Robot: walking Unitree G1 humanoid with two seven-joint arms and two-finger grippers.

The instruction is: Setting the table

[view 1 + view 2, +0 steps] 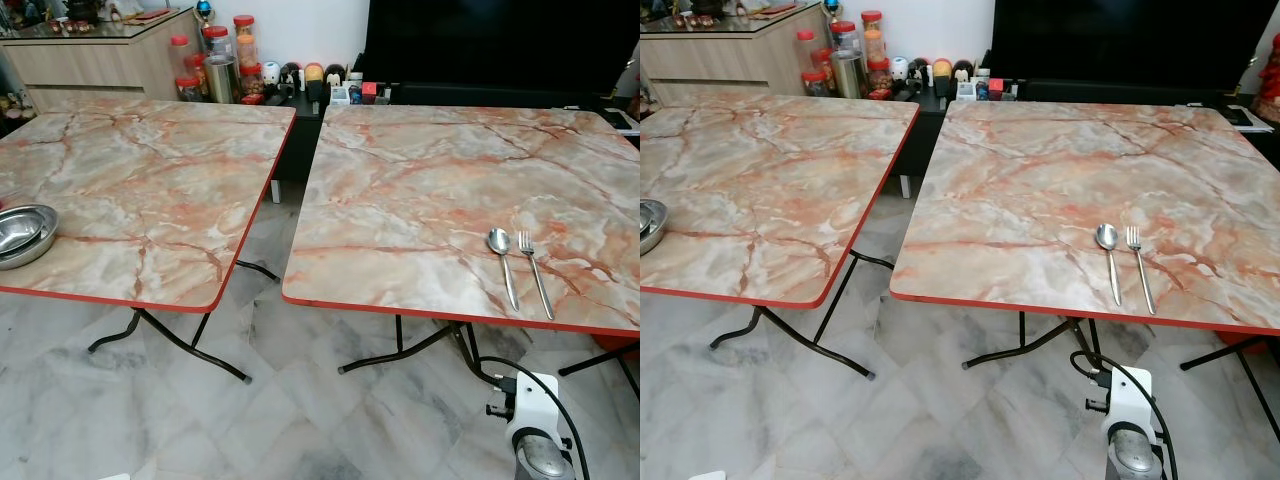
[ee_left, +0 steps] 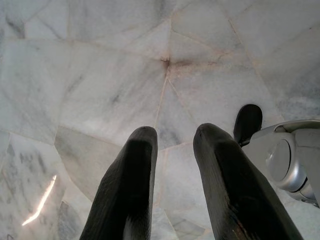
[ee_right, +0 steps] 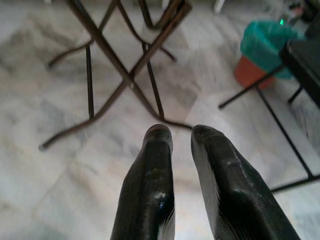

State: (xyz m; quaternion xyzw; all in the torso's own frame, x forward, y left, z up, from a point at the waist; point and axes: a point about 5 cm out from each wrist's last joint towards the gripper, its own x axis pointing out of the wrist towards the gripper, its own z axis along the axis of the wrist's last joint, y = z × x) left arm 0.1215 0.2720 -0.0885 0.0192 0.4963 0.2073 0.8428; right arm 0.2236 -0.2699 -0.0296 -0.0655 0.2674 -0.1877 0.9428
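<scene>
Here, I hold both arms low: left end effector (image 2: 172, 150) and right end effector (image 3: 181, 137) slightly spread, empty. Spoon (image 1: 502, 258) and fork (image 1: 534, 269) lie side by side near the right surface's (image 1: 420, 190) edge; steel bowls (image 1: 22, 233) rest fully on the left surface, clear of its front edge.

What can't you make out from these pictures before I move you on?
- Bowls: cut off by the left edge of both eye views; count and contents unclear.
- Jars and small items behind the tables: too small to identify.
- Right table: its right corner is cut off.
- Spoon and fork: plain to see.
</scene>
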